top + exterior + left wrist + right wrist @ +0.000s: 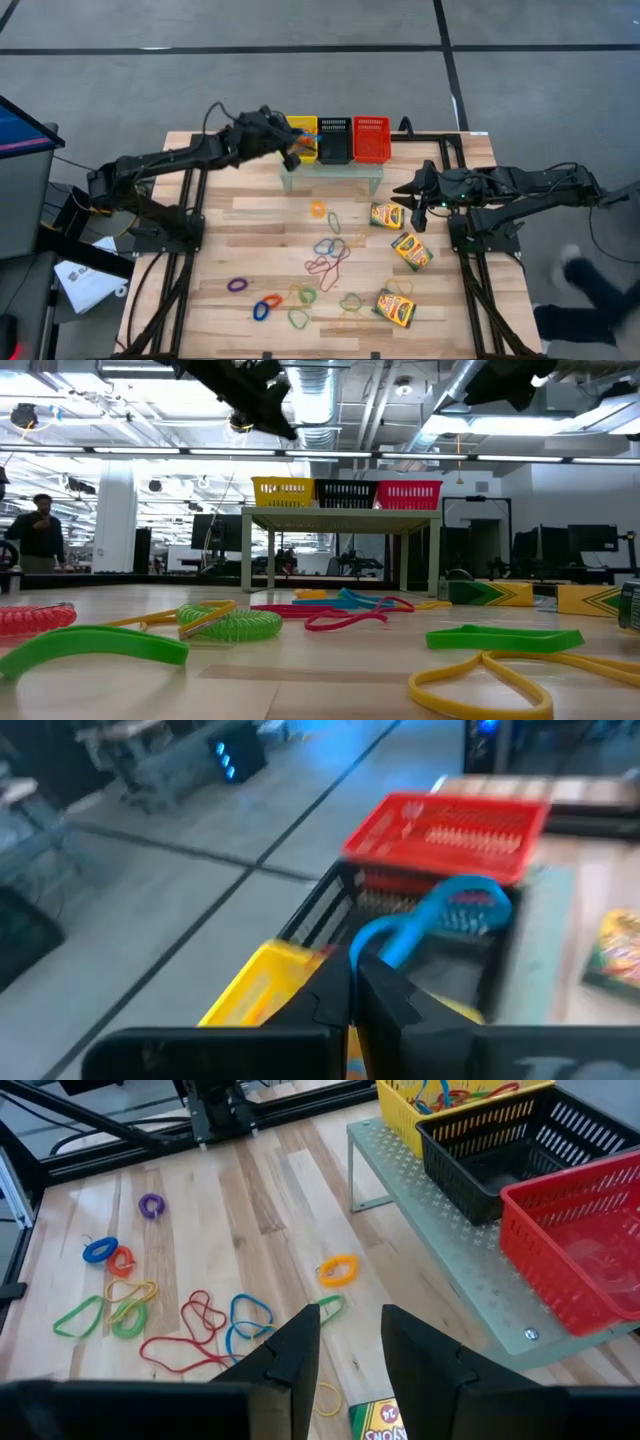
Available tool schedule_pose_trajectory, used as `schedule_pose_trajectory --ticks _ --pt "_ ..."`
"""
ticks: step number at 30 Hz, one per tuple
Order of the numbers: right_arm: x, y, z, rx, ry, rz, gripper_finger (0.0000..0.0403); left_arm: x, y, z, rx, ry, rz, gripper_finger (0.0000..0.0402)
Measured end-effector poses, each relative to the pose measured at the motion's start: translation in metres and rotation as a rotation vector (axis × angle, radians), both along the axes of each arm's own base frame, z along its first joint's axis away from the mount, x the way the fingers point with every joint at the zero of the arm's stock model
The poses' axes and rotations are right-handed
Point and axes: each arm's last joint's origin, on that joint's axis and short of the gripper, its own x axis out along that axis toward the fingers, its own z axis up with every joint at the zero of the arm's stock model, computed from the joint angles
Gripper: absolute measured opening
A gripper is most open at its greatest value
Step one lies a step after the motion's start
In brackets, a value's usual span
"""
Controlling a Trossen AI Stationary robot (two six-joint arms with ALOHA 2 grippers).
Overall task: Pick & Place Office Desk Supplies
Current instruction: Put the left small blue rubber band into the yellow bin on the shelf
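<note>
Left gripper [355, 982] clenched on blue rubber band [440, 915], above yellow basket [301, 128]. Risk: loop snags finger on release, drops outside rim. Right gripper [350, 1342] released, hovering near crayon boxes [387, 215].

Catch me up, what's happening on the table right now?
The left gripper is raised over the yellow basket, shut on a blue rubber band that dangles above the baskets. Some bands already lie in the yellow basket. The right gripper is open, raised over the table near the topmost of three crayon boxes, holding nothing. Many rubber bands are scattered on the wood. The black basket and red basket look empty.
</note>
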Motion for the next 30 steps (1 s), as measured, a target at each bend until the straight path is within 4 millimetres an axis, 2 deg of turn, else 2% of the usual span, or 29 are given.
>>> schedule_pose_trajectory --ticks 4,8,17,20,23,26,30 --pt "0.0 0.0 0.0 0.0 0.0 0.001 0.0108 -0.009 0.013 -0.006 -0.038 0.057 0.028 0.0009" --pt "0.0 0.0 0.0 0.0 0.0 0.003 0.0108 -0.01 0.011 -0.012 -0.044 0.111 0.017 0.0046" --pt "0.0 0.001 0.0 0.0 0.0 0.003 0.0108 -0.011 0.01 -0.016 -0.063 0.14 0.018 0.021" --pt "0.0 0.001 0.0 0.0 0.0 0.003 0.0108 -0.011 0.005 -0.016 -0.126 0.145 0.019 0.025" --pt "0.0 0.001 0.0 0.0 0.0 0.003 0.0108 -0.001 -0.02 -0.011 -0.159 0.142 -0.112 0.0266" --pt "0.0 0.001 0.0 0.0 0.0 0.003 0.0108 0.013 -0.062 -0.012 -0.141 0.166 -0.3 0.0267" --pt "0.0 0.001 0.0 0.0 -0.001 0.003 0.0108 0.033 -0.107 -0.026 -0.129 0.196 -0.434 0.0265"
